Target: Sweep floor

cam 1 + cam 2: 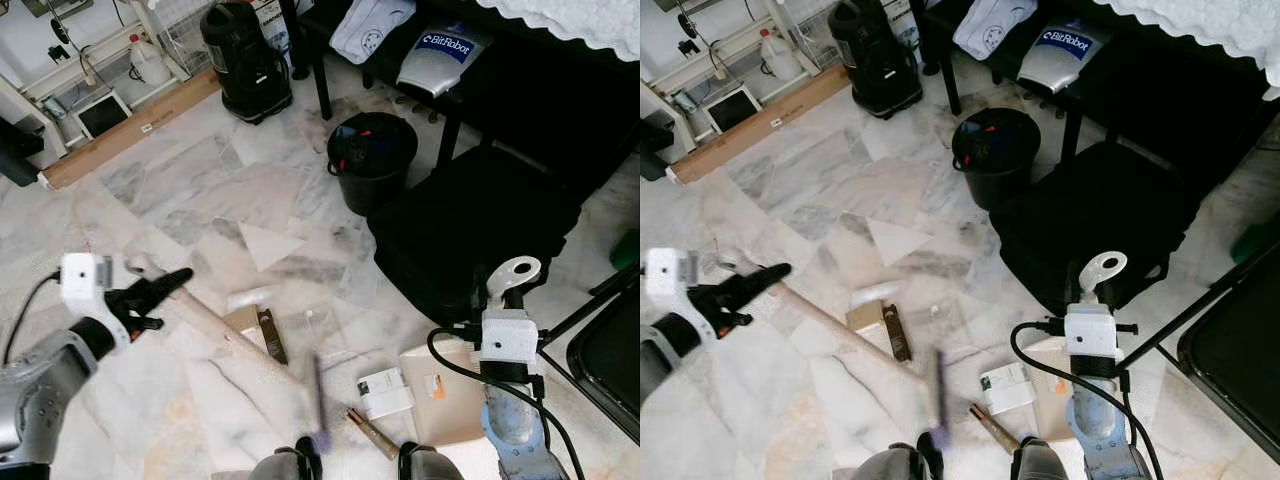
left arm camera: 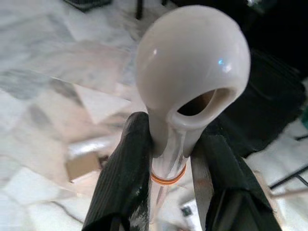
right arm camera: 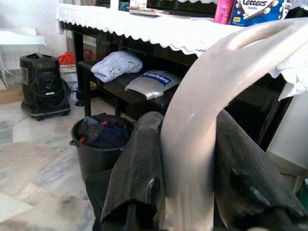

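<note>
Gripping light, stiff, slippery plastic, our left end effector (image 1: 160,291) clamped the broom handle (image 2: 192,72) below its knob; our right end effector (image 3: 185,187) pinched the dustpan handle (image 1: 514,274).

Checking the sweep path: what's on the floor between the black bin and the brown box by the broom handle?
Bare marble floor, in the head views; no litter between the black bin and the brown box. A clear wrapper lies right beside the box.

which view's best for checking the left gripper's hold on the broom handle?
Left wrist view: both black fingers clamp the broom handle just below its rounded end. The eye views show the left gripper small and from the side, with the blurred handle running down the floor.
</note>
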You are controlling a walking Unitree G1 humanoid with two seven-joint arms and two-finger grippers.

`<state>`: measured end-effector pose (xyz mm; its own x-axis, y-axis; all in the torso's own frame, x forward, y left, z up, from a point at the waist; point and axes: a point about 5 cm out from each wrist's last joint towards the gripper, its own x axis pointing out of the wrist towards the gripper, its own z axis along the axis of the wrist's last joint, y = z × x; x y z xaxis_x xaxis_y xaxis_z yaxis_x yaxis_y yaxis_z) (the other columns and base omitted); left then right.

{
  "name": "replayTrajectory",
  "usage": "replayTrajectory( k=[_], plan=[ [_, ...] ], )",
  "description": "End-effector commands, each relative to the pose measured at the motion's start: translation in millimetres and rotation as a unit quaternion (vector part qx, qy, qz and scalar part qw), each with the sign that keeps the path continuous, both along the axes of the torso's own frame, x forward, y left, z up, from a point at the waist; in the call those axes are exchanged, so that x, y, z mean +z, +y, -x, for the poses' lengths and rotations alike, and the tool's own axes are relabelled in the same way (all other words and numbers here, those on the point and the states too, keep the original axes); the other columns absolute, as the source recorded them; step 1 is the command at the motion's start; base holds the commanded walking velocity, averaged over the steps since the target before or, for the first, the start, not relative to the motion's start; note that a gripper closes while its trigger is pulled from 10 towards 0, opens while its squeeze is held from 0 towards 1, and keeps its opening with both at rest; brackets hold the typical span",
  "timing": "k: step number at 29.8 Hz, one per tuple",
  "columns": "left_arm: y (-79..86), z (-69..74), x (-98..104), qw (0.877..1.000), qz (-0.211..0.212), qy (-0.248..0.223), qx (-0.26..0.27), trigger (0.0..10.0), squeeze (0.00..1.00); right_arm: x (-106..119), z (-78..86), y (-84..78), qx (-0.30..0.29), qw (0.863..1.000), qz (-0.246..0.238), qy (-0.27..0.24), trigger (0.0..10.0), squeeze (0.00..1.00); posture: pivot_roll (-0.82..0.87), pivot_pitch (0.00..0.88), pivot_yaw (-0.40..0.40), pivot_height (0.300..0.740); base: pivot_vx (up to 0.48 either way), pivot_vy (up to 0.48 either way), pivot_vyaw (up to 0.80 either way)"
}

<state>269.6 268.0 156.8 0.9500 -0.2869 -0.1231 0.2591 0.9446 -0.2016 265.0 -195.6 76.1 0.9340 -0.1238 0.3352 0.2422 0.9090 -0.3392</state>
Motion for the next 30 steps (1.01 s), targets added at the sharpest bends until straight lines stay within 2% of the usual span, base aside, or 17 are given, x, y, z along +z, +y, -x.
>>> replayTrajectory(
  k=[1,5,19,30],
  plan=[
    [10.6,3.0,3.2,1.000,-0.016,-0.004,0.014,10.0,0.00,-44.0,17.4,9.7,0.009,0.993,-0.014,0.114,10.0,0.00,0.06,0.280,0.211,0.740,0.000,0.000,0.00],
    [9.2,3.3,0.0,1.000,-0.022,0.004,0.005,10.0,0.00,-44.5,16.1,10.4,0.011,0.993,-0.015,0.115,10.0,0.00,0.06,0.279,0.210,0.740,0.000,0.000,0.00],
    [-35.8,7.2,-42.2,0.993,0.000,0.083,-0.087,10.0,0.00,-42.3,18.5,3.1,0.007,0.994,-0.008,0.109,10.0,0.00,0.01,0.290,0.204,0.740,0.000,0.000,0.00],
    [-59.0,9.7,-66.8,0.981,0.027,0.137,-0.134,10.0,0.00,-38.1,20.4,0.5,0.009,0.995,-0.004,0.103,10.0,0.00,0.00,0.322,0.200,0.740,0.000,0.000,0.00]
  ],
)
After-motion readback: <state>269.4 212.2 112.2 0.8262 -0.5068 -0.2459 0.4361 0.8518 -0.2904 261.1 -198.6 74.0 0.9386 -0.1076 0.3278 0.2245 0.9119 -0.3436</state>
